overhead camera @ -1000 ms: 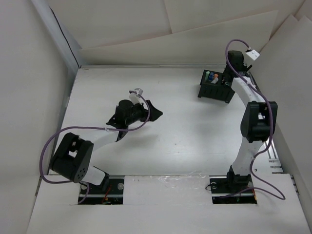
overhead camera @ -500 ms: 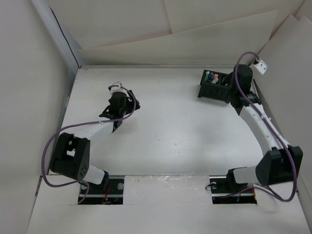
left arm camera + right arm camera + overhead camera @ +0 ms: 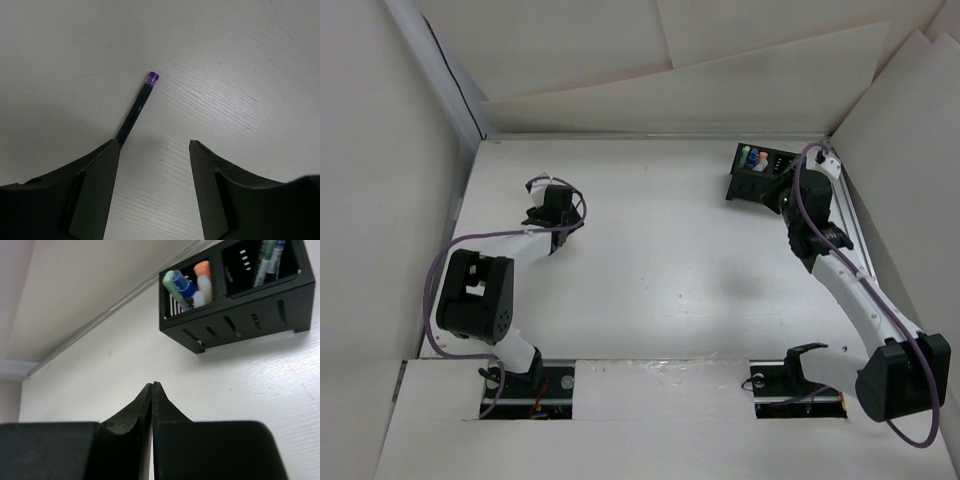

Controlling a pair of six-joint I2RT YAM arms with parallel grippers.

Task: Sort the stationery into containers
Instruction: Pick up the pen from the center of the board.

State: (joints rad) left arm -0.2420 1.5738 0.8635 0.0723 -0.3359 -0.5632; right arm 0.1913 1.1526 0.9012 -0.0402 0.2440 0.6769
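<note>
A dark slim pen (image 3: 136, 108) with a purple cap lies on the white table. Its lower end runs in beside the left fingertip of my left gripper (image 3: 154, 142), which is open with only bare table between its fingers. From above, that left gripper (image 3: 552, 208) sits at the table's left side. The black container (image 3: 235, 320) stands at the far right. One of its compartments holds green, blue, orange and white stationery (image 3: 192, 285), and its neighbour holds several slim pens (image 3: 267, 260). My right gripper (image 3: 153, 386) is shut and empty, a short way in front of the container (image 3: 748, 188).
White boards wall in the table at the back, left and right. A metal rail (image 3: 100, 322) runs along the far edge behind the container. Purple cables loop off both arms, and both arm bases sit at the near edge.
The left arm has swung back to the left side of the table and its jaws have narrowed. The right arm has drawn back from over the container, and its jaws have shut.
</note>
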